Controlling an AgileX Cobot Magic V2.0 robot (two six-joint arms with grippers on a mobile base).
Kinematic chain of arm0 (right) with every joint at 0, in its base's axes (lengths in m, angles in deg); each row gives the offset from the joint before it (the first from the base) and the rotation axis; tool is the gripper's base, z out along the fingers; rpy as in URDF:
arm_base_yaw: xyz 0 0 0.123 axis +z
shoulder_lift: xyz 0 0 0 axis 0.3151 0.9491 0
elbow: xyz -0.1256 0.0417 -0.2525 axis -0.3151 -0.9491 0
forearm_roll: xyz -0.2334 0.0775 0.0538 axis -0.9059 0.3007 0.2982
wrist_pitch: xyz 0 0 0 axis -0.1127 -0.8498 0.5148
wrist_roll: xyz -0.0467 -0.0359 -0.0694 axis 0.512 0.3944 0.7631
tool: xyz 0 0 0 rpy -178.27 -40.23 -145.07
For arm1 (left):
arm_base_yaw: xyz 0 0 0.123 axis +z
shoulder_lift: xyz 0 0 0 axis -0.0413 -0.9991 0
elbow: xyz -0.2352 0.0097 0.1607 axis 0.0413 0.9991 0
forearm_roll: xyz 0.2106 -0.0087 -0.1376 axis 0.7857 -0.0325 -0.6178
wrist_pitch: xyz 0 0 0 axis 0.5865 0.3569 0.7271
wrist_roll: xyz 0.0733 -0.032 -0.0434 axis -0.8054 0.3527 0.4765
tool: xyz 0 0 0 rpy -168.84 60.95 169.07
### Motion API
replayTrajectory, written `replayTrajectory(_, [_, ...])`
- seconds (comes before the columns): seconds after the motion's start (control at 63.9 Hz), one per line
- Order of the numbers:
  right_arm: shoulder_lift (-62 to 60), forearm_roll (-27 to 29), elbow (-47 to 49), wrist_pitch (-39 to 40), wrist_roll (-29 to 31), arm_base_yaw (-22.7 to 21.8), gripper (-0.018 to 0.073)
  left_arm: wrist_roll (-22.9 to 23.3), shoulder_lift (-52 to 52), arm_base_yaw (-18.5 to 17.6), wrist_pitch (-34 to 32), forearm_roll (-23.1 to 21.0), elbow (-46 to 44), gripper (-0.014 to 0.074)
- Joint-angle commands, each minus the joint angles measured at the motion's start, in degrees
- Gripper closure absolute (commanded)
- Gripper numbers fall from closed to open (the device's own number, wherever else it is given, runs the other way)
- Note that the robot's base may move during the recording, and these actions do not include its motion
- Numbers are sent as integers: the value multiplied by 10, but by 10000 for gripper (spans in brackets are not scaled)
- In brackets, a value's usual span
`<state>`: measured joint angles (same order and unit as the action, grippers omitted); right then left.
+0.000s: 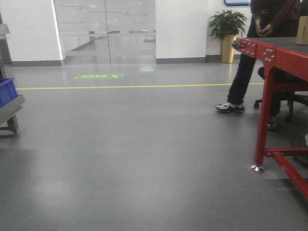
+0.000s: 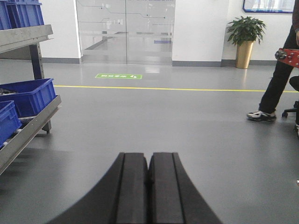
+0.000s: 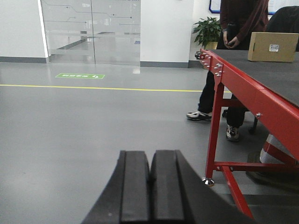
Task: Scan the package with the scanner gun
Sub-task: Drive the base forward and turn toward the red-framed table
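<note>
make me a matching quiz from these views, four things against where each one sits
Things:
1. cardboard box
2. potted plant
3. blue bins
4. green floor marking

Places:
A. on the grey rack
B. on the red-framed table
C. on the floor before the glass doors
D. beside the white wall

Pairs: 1-B; 2-D; 3-A; 4-C

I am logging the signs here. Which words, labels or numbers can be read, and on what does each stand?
Green floor sign: white characters, too blurred to read.
White label on the cardboard box: too small to read.
Blue-framed wall board: unreadable.
Nothing can be quoted.
</note>
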<state>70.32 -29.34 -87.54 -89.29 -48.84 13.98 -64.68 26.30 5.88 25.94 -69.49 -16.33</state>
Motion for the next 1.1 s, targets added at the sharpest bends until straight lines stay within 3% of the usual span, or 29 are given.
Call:
replayTrajectory(0.0, [-2, -4, 0, 12, 0, -2, 712, 4, 2, 1, -11, 1, -3, 707])
replayTrajectory(1.08, [-2, -4, 0, 15, 0, -2, 712, 4, 2, -5, -11, 1, -3, 707])
